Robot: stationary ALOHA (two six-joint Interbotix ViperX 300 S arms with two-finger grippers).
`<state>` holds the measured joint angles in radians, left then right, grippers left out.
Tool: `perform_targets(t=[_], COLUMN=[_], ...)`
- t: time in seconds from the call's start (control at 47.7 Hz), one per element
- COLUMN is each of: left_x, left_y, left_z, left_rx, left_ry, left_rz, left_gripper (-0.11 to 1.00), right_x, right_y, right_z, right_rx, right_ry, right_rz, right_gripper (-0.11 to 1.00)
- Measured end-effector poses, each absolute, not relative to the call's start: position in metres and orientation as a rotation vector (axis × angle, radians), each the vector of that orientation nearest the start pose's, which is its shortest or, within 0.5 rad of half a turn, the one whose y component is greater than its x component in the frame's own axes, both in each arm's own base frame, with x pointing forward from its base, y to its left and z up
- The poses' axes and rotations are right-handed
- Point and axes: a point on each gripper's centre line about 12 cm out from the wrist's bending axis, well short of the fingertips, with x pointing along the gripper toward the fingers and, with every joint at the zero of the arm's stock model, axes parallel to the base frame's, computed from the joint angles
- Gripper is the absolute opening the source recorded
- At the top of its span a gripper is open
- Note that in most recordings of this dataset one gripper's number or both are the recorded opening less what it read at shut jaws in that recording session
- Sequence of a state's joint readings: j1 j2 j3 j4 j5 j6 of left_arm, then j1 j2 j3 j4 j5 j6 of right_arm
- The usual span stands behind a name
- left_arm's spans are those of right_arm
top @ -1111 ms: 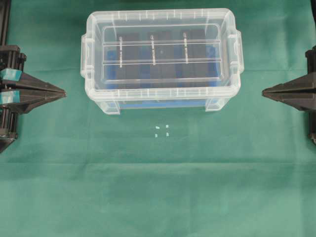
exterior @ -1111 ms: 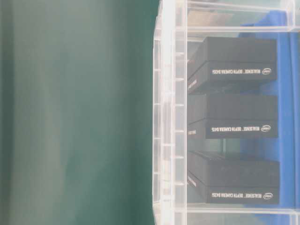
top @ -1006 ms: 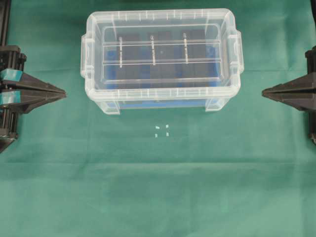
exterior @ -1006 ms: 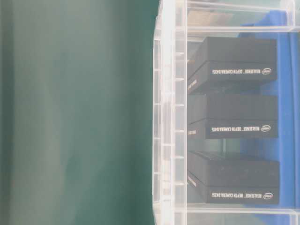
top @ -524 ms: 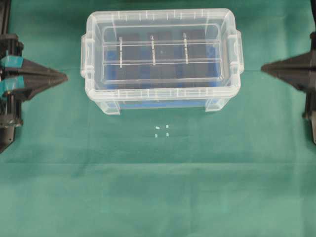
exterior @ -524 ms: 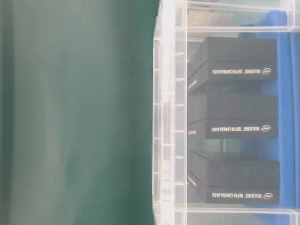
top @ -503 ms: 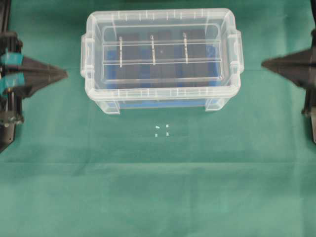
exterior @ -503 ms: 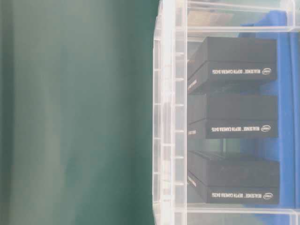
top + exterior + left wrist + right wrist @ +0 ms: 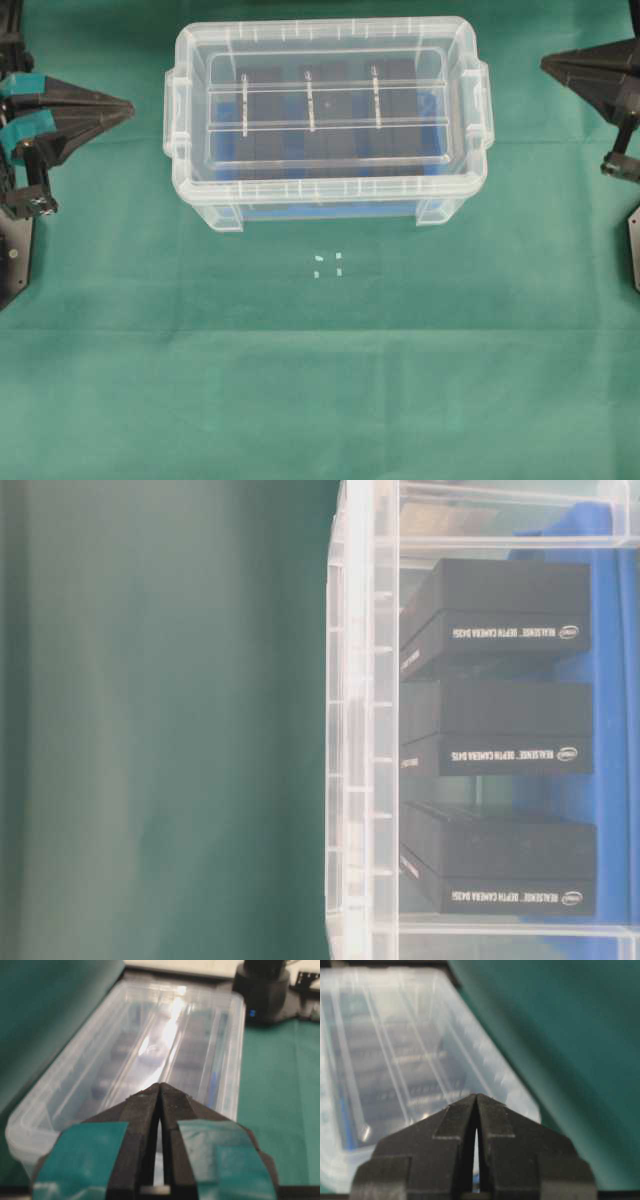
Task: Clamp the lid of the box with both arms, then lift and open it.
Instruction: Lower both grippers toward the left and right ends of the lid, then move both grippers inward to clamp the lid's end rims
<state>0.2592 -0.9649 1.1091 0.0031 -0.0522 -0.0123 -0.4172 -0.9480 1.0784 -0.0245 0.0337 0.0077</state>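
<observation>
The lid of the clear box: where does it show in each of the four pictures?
Overhead: the lid is upper middle, on the box.
Table-level: only its edge, a vertical strip right of centre.
Left wrist: upper middle, beyond the shut fingers.
Right wrist: upper left.
Shared landmark: the black blocks under it.

Overhead downward, close table-level sideways, 2 wrist views, all sharing the box [image 9: 327,120].

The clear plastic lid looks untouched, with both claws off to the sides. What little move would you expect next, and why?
Probably both grippers stay shut and keep moving past the ends of the flat clear plastic lid. It sits on the deep clear plastic tub, while the left gripper and right gripper are shut and apart from it.
</observation>
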Motion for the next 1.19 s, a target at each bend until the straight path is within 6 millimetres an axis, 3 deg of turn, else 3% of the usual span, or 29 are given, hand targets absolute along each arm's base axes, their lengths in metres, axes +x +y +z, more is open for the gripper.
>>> perform_targets(t=[0.314,0.713,0.943,1.195], left_x=[0.19,0.18,0.18,0.181], left_y=[0.06,0.06,0.063,0.063], left_z=[0.276,0.279,0.269,0.267], left_rx=[-0.101,-0.165,-0.22,-0.228], left_ry=[0.376,0.626,0.785,0.824], left_rz=[0.311,0.335,0.357,0.358], left_gripper=[0.01,0.01,0.01,0.01], right_x=[0.188,0.189,0.185,0.185], right_y=[-0.089,-0.09,-0.089,-0.089], right_z=[0.272,0.237,0.238,0.238], right_rx=[0.111,0.243,0.273,0.272], right_ry=[0.512,0.923,1.018,1.028], right_rz=[-0.435,-0.445,-0.448,-0.448], right_gripper=[0.0,0.0,0.0,0.0])
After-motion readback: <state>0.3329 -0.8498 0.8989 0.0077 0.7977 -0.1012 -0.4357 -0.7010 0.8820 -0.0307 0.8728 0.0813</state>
